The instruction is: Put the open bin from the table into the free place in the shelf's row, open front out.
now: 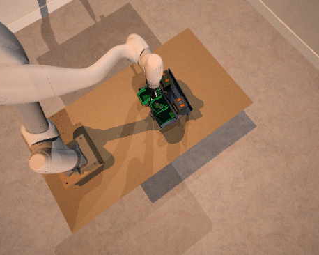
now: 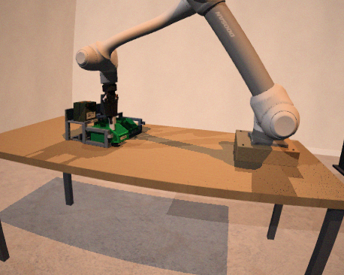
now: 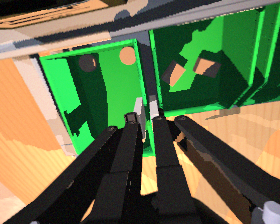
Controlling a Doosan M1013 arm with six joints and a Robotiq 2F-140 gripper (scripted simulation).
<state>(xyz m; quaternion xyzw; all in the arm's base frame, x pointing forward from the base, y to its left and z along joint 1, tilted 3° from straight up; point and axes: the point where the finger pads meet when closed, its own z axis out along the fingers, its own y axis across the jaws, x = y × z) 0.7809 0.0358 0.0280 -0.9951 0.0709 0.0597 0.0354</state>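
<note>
The green open bin [image 3: 108, 90] [image 1: 143, 95] [image 2: 132, 125] stands at one end of the row in the dark shelf [image 1: 182, 93] [image 2: 73, 126], level, with its open front facing out over the table. Two round parts, one of them orange [image 3: 127, 55], lie in it. My gripper [image 3: 147, 106] [image 1: 154, 93] [image 2: 110, 119] points straight down. Its fingertips stand a little apart on either side of the bin's side wall, next to the neighbouring green bin [image 3: 203, 75] [image 1: 162, 112]. That bin holds orange blocks.
The shelf's grey frame and upper board [image 3: 191, 17] lie just behind the bins' rear ends. A dark box with orange marks [image 1: 166, 81] [image 2: 84, 110] sits on the shelf's top. The arm's base block [image 1: 88, 153] [image 2: 264, 152] stands at the table's other end.
</note>
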